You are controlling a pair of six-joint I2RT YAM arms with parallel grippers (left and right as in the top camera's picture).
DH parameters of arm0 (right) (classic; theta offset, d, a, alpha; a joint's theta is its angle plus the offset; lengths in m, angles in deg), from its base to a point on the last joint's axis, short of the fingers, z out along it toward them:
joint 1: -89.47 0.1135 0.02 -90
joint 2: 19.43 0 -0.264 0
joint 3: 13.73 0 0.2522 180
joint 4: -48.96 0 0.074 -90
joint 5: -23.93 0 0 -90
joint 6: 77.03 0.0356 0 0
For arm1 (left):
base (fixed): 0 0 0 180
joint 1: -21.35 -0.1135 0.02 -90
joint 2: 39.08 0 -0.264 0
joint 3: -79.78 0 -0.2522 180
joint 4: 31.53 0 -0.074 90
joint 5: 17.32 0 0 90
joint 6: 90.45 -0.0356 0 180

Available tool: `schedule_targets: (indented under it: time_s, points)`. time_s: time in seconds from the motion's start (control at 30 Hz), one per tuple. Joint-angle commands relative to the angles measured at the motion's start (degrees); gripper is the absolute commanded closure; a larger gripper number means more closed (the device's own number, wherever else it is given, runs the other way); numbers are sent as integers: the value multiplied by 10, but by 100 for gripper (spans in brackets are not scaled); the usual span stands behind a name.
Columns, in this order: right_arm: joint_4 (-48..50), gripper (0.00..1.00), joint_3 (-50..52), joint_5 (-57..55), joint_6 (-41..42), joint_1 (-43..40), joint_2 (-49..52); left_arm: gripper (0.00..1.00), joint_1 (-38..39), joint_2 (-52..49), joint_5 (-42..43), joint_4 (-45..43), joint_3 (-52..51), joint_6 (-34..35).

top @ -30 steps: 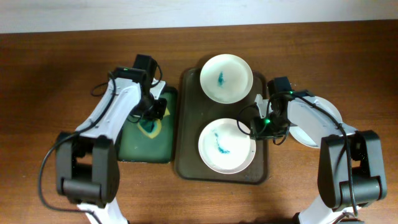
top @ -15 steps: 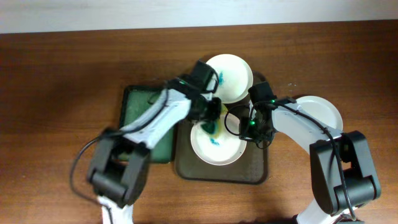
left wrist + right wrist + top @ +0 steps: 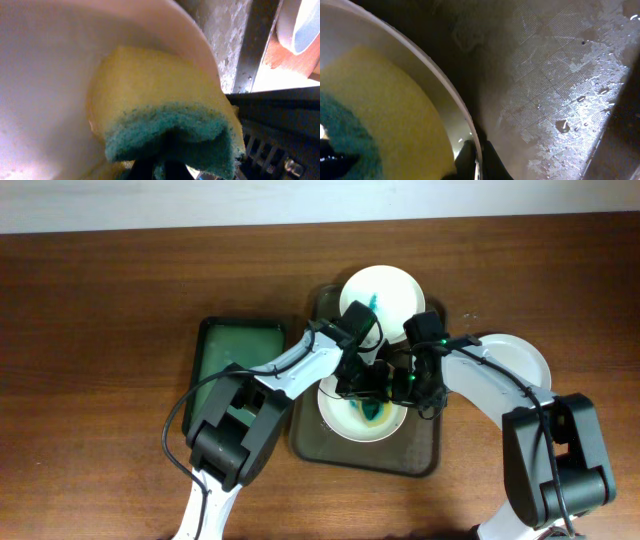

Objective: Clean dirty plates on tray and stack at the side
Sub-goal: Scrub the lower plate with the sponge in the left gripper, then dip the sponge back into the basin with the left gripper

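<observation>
Your left gripper (image 3: 367,385) has swung off the green tray (image 3: 215,350) onto the near plate (image 3: 335,415) on the brown tray (image 3: 422,455), jaws clamped on the sponge (image 3: 160,115), so scrubbing has started. Your right gripper (image 3: 411,386), jaws closed on that plate's rim, holds it steady; the far plate (image 3: 388,300) waits.

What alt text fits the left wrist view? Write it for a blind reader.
A folded yellow sponge with a blue-green scouring side presses against the inside of a white plate. Beyond the rim lies the dark tray.
</observation>
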Motion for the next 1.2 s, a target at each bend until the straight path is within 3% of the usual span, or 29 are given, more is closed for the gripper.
schedule_targets:
  time_s: [0.0,0.13,0.2,0.27,0.33,0.43,0.53,0.6,0.63,0.77,0.83,0.9,0.93,1.07,1.17]
  points:
    - [17,96,12,-1,10,9,21,100,-15,-27,-220,129,10,-5]
    - [17,96,12,-1,10,9,21,100,-64,-13,-455,242,56,-5]
    - [17,96,12,-1,10,9,21,100,-64,-13,-493,239,56,-5]
    - [17,96,12,-1,10,9,21,100,-57,-14,-319,183,54,-6]
    - [17,96,12,-1,10,9,21,100,-29,-17,-90,100,41,-7]
    - [17,96,12,-1,10,9,21,100,53,-17,-1,62,38,-2]
    - [17,96,12,-1,10,9,21,100,68,-17,23,63,38,2]
    - [16,96,12,-1,10,9,21,100,54,-17,-38,88,38,1]
    - [17,96,12,-1,10,9,21,100,38,-16,-157,141,38,1]
    - [17,96,12,-1,10,9,21,100,-24,16,-407,217,38,2]
    - [17,96,12,-1,10,9,21,100,-52,34,-484,203,38,2]
    - [17,96,12,-1,10,9,21,100,-60,34,-489,169,38,2]
    - [17,96,12,-1,10,9,21,100,-58,34,-477,143,38,2]
    - [18,96,12,-1,10,9,21,100,-33,28,-155,9,38,2]
    - [19,96,12,-1,10,9,21,100,15,26,-153,-17,38,0]
